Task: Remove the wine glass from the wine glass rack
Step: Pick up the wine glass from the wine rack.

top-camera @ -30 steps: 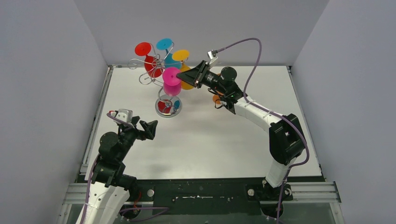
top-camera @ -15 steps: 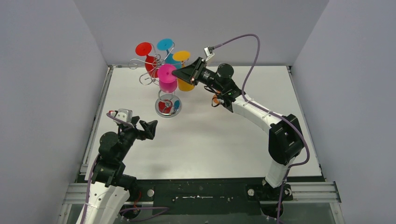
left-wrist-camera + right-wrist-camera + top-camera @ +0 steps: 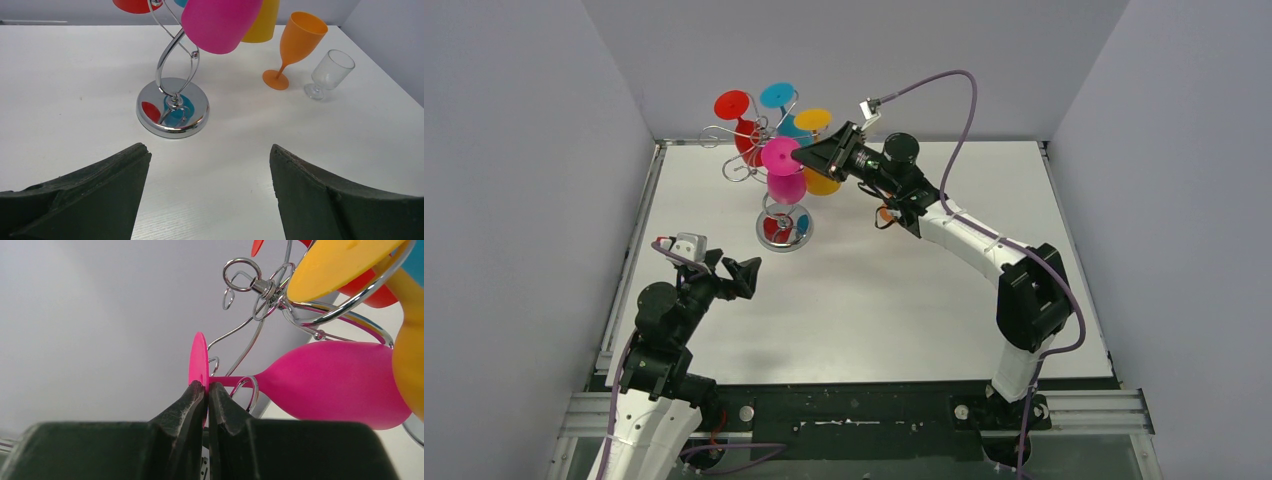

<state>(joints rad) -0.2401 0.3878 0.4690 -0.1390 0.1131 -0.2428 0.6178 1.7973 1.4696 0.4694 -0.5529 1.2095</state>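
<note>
Four coloured glasses are seen hanging bowl-down from the wine glass rack (image 3: 784, 230), which stands toward the far left of the table (image 3: 874, 300); the pink wine glass (image 3: 786, 187) is hung on the near side, with its round foot turned toward the right arm. The right gripper (image 3: 802, 157) is pinched almost to nothing on the rim of that foot, the thin disc being nipped between the fingertips; the left gripper (image 3: 746, 278) is spread wide and empty, low near its own base and well apart from the rack.

The glass is judged to be light, stiff plastic with a smooth, slippery skin; little breakage is to be feared, but a nip on the edge of the foot gives small purchase, and the bowl could swing or slip if it is pulled askew. The foot is probably the only part within reach, so the stem would have to be drawn out along its wire slot; the slender rack could be dragged or tipped if the stem is snagged.

The pinch itself is shown plainly only by the right wrist view, where the stem is seen passing through a small wire loop, with the yellow glass (image 3: 340, 262) just beside the pink bowl; the loop can hardly be made out from above. An orange goblet (image 3: 299, 42) and a clear glass (image 3: 331, 70), upright on the table to the right of the base, are shown plainly only by the left wrist view; the red glass (image 3: 731, 104) and blue glass (image 3: 775, 95) are best seen from the top.
</note>
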